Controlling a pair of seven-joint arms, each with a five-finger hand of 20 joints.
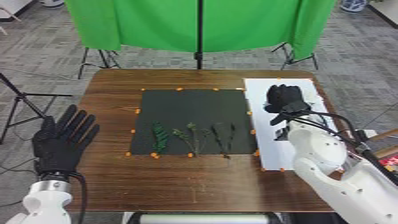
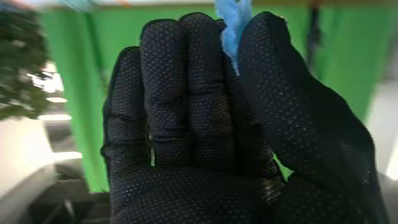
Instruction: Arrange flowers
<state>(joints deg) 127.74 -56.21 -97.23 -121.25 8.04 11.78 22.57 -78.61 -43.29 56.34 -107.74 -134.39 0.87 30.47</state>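
Well, there was the blue piece (image 2: 233,22), up high between the thumb and the fingers of the right hand (image 1: 285,96), the hand itself poised over the white sheet (image 1: 272,150). A pinch, by the look of it, the fingers long and nearly straight, the thumb closing in beside them. Thin, crinkled and soft, that piece, and surely light; whether it was petal, paper or cloth, nobody could tell. Weight was hardly the worry, then: a hard squeeze would likely have creased it, a loose one let it slide out along the smooth glove. Firmer stuff near its base, if it had any, would have been the better hold. Over on the black mat (image 1: 193,110), what a line-up! The green frond (image 1: 160,138) looked flat and bendy, best taken low on its stalk; the branching sprig (image 1: 193,136) seemed the fragile one, its fine side shoots ready to snag or snap, so the lower stem was the place; and the darker stems (image 1: 222,138) looked thin, rather stiff and apt to roll. Across the table (image 1: 182,182), the left hand (image 1: 60,142) rested open, fingers straight and spread, holding nothing.
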